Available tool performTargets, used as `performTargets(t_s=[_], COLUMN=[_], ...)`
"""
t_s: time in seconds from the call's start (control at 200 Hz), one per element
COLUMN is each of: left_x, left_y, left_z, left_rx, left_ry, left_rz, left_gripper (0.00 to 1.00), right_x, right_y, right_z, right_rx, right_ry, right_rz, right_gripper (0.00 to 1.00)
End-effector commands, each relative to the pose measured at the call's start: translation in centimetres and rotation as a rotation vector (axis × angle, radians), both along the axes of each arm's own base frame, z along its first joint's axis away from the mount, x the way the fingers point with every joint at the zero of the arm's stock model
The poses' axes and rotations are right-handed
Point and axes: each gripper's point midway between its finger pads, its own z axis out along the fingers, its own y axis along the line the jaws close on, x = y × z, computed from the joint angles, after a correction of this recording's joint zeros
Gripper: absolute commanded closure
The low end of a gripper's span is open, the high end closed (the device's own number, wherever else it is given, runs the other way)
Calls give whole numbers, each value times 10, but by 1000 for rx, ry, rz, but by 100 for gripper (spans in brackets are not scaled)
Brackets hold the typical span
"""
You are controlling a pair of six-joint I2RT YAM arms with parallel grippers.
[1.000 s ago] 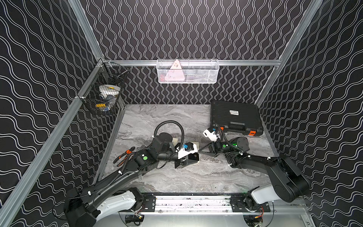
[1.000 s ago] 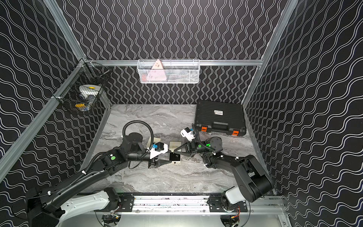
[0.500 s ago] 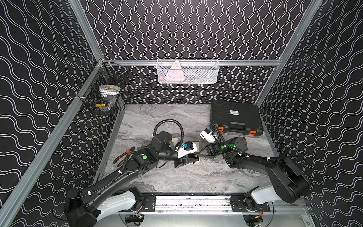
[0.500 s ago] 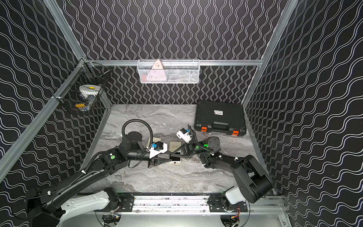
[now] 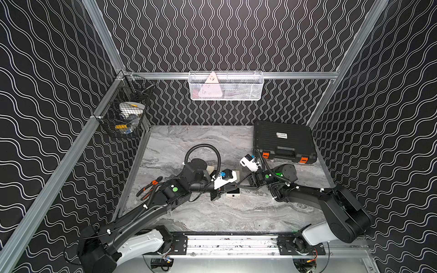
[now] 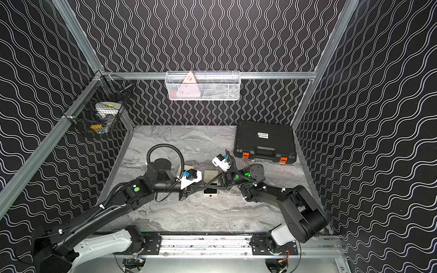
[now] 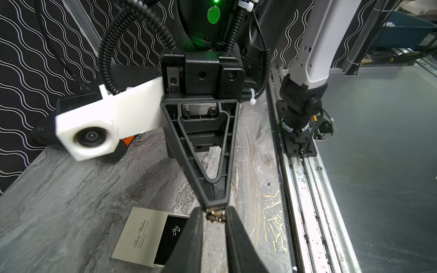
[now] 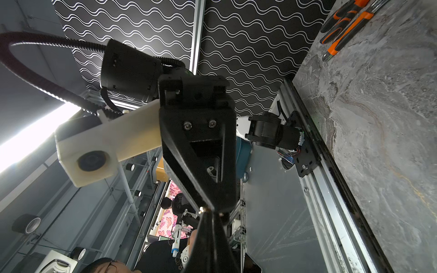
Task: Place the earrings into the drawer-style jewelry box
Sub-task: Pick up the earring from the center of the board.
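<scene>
Left gripper [image 7: 214, 213]: jaws a narrow gap apart, with the earring between them. Whether they pinch it yet, I cannot tell.
Slip risk: if the other claw lets go before this one has a true hold, the speck would likely drop and skitter across the marbled tabletop [image 7: 71, 189]. An off-centre squeeze could flick it sideways.
Earring [image 7: 215, 217]: up in the air where the two claws meet, close by the open drawer.
Earring's axis: its long way runs across the gap, from one left finger to the other, square to the right claw's fingers. Which end is the post is too small to make out.
Jewelry box [image 7: 138, 236]: cream sleeve flat on the table, black drawer [image 7: 165, 243] pulled out, a second earring [image 7: 175, 230] lying inside.
Miss risk: a release short of the drawer would land it outside.
Right gripper [image 7: 215, 206]: tips pressed together on the earring.
</scene>
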Motion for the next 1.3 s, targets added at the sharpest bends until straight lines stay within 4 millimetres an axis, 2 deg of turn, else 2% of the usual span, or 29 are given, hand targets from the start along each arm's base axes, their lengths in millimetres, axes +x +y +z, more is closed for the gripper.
performTargets(t_s=[0.0, 0.23, 0.435, 0.595, 0.75, 0.846, 0.896, 1.011, 1.051, 1.081, 1.176, 1.216, 1.291], left_x=[0, -4, -6, -5, -4, -3, -2, 4, 6, 8, 18, 22, 27], left_y=[-2, -3, -1, 1, -1, -3, -4, -1, 2, 5, 16, 21, 27], left_z=[5, 6, 4, 3, 5, 6, 5, -2, -7, -8, -13, -16, -18], left_rx=[-23, -32, -28, -19, -27, -38, -35, 0, 18, 27, 61, 74, 100], left_ry=[-5, 12, 24, 22, 30, 44, 56, 66, 62, 52, 4, -21, -75], left_rz=[-6, -20, -19, -7, -2, -2, -2, 36, 55, 77, 161, 193, 248], left_gripper=[78, 72, 84, 89, 90, 95, 100, 100, 100, 100, 100, 100, 100], right_x=[2, 5, 7, 7, 8, 8, 9, 9, 12, 14, 21, 34, 40], right_y=[2, 4, 5, 5, 5, 6, 6, 4, 0, -3, -14, -23, -27], right_z=[8, 6, 5, 4, 4, 3, 3, 2, 1, 1, 0, 1, 3], right_rx=[32, 30, 29, 28, 28, 28, 27, 22, 18, 14, 7, 8, 5], right_ry=[-20, -9, -4, -4, 0, 3, 6, 12, 19, 27, 67, 94, 129], right_rz=[-21, -26, -29, -29, -33, -36, -37, -38, -48, -59, -106, -166, -210], right_gripper=[100, 100, 100, 100, 100, 100, 100, 100, 89, 84, 79, 77, 77])
